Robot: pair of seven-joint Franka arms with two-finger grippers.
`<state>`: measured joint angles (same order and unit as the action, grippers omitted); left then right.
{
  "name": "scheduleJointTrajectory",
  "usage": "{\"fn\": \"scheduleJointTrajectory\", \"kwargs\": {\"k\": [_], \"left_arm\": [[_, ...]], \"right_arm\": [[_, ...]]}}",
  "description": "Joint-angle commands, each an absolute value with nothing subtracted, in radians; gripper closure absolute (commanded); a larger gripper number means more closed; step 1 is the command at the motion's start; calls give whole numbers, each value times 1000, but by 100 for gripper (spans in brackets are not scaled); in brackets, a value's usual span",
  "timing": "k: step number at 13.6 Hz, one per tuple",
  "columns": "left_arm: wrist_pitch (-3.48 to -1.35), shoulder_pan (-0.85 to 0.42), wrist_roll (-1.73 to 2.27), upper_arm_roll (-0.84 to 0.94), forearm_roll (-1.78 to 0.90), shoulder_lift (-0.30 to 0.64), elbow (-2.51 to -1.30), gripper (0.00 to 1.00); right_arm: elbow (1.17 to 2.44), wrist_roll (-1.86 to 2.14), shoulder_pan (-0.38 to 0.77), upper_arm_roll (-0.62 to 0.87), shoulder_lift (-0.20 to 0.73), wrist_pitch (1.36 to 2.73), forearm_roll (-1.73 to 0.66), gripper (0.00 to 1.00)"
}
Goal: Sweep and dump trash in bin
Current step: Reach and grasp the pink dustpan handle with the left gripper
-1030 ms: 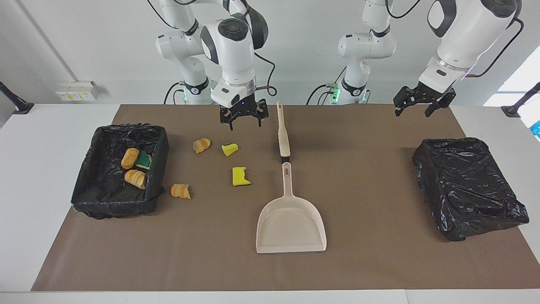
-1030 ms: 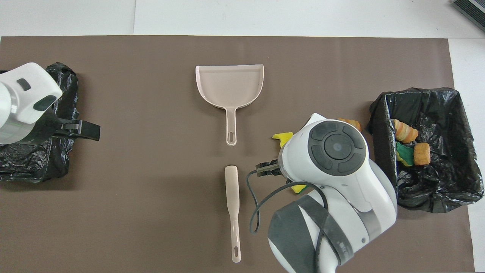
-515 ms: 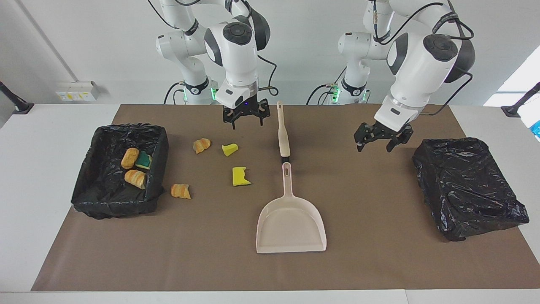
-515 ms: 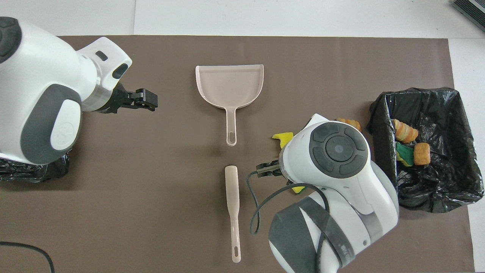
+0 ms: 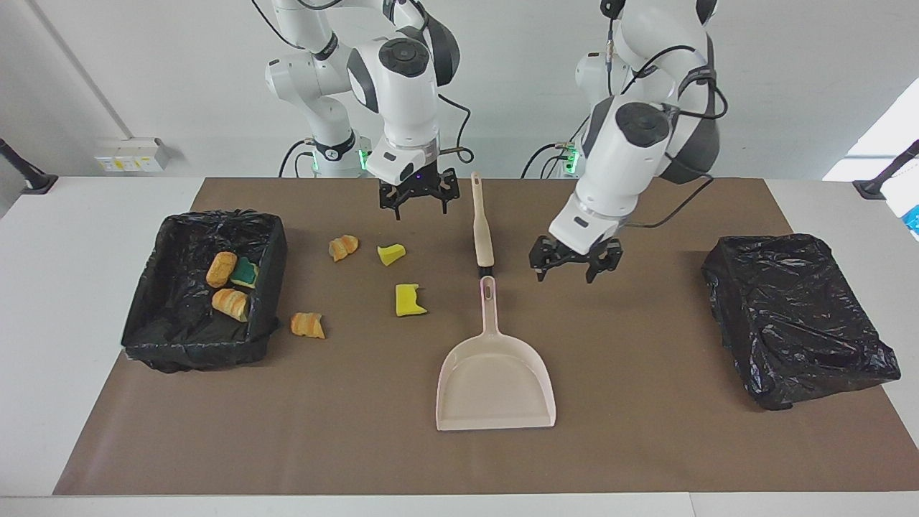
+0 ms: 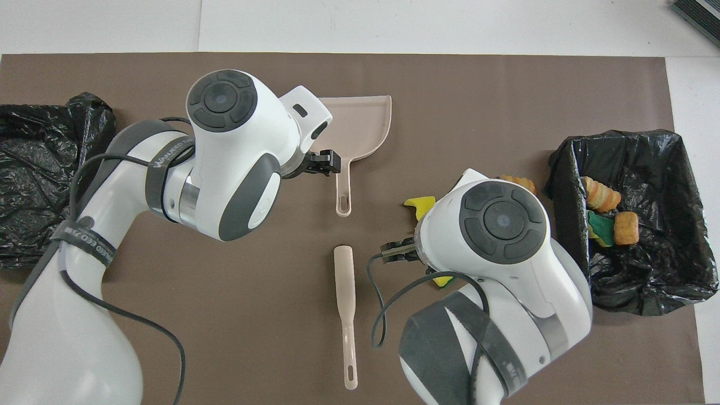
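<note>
A brown mat [image 5: 646, 445] covers most of the white table [image 5: 64, 287], leaving bare white at both ends and a thin strip along the edge farthest from the robots. A black stand foot [image 5: 32, 179] sits at the table's corner nearest the robots at the right arm's end, and a second black foot [image 5: 879, 183] at the matching corner of the left arm's end. Just by that one, a blue item [image 5: 913, 219] lies at the table's edge (cut off, so what it is cannot be told). A wall box [image 5: 129, 154] with yellow labels hangs above the right arm's end.

Left end effector [image 5: 575, 261] open, raised beside dustpan [image 5: 495, 377] handle.
</note>
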<state>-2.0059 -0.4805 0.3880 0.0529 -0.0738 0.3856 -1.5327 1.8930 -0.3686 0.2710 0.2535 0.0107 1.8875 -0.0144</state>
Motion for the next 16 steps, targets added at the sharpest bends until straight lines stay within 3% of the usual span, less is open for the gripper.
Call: {"fn": "scheduleJointTrajectory", "kwargs": {"k": [1,5,12,13,14,16], "left_arm": [[-2055,-517,405,43,-84,443,-1503,0],[-2137,-589,457,43,-72,538,-1500,0],[-2109,-581,449,43,-72,525,-1502,0],[-2089,-580,449,43,-75,525,-1502,27],[-2053,-581,448,43,-75,525,-1502,36],[-2040,-586,449,43,-74,522,-1508,36]], "right_arm": [[1924,-362,264,255,-15,1908,-37,0],[1924,-362,264,255,-15,1910,-37,0],[1924,-362,264,255,-15,1911,-37,0],[1924,-364,264,255,-15,1911,-37,0],[1924,-364,264,255,-14,1913,-37,0],[1924,-364,264,256,-15,1913,-37,0]]}}
